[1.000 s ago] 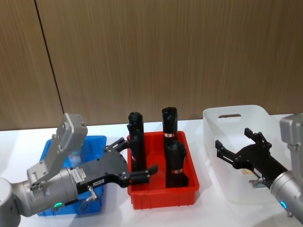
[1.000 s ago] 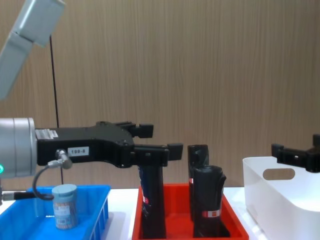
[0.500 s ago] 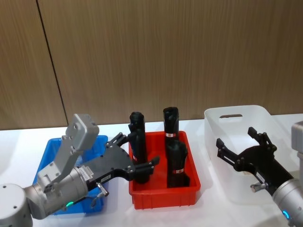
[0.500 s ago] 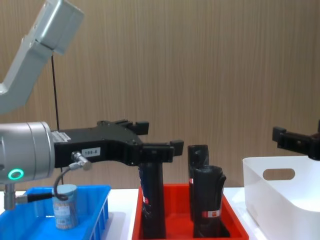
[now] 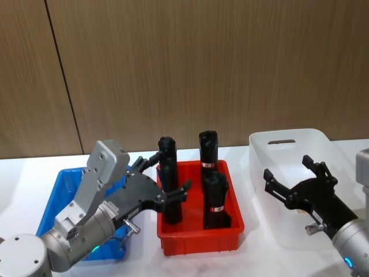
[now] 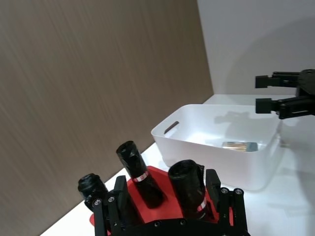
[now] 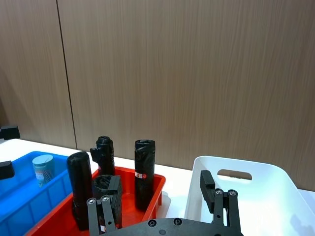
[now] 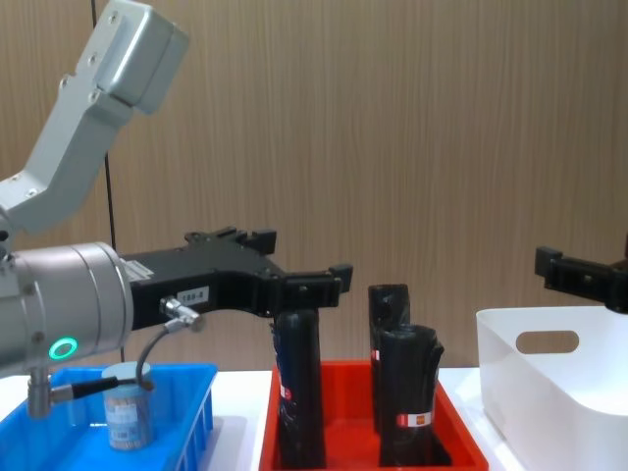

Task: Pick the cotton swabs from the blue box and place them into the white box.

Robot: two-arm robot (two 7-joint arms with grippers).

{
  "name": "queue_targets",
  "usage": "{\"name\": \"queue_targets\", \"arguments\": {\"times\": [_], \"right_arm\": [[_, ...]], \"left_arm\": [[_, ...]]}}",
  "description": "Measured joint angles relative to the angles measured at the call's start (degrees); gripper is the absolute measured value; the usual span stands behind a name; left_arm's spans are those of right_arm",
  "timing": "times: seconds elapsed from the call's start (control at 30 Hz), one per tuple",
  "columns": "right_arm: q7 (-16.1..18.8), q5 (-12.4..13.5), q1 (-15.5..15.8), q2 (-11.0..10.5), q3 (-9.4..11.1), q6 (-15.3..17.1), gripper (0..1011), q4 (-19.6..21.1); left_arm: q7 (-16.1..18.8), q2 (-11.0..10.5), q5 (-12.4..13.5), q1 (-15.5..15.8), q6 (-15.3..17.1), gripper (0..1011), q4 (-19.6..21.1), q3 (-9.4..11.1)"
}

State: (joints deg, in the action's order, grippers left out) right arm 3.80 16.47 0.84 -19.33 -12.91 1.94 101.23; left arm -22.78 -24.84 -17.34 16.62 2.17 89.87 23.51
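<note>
One cotton swabs jar, clear with a pale lid, stands in the blue box; it also appears in the right wrist view. Another cotton swabs jar lies on the floor of the white box. My left gripper hangs open and empty above the gap between the blue box and the red bin, level with the roll tops. My right gripper hovers open and empty over the white box.
A red bin stands between the two boxes and holds four tall black wrapped rolls with red-white labels. The left fingers sit close to the nearest roll. A wooden wall rises behind the white table.
My left arm has swung to the right, and its open gripper has shifted slightly away from me beside the left roll. The right gripper has barely moved.
</note>
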Motion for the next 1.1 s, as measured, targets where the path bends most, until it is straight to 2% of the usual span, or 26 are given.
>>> {"name": "queue_targets", "arguments": {"times": [0.8,1.1], "right_arm": [[0.0,0.0,0.0,0.0,0.0,0.0,1001,0.0],[0.0,0.0,0.0,0.0,0.0,0.0,1001,0.0]], "left_arm": [[18.2,2.5,4.8,-2.5,-1.1,1004,2.8,2.1],[21.8,2.9,5.8,-3.0,-1.4,1004,3.3,2.5]]}}
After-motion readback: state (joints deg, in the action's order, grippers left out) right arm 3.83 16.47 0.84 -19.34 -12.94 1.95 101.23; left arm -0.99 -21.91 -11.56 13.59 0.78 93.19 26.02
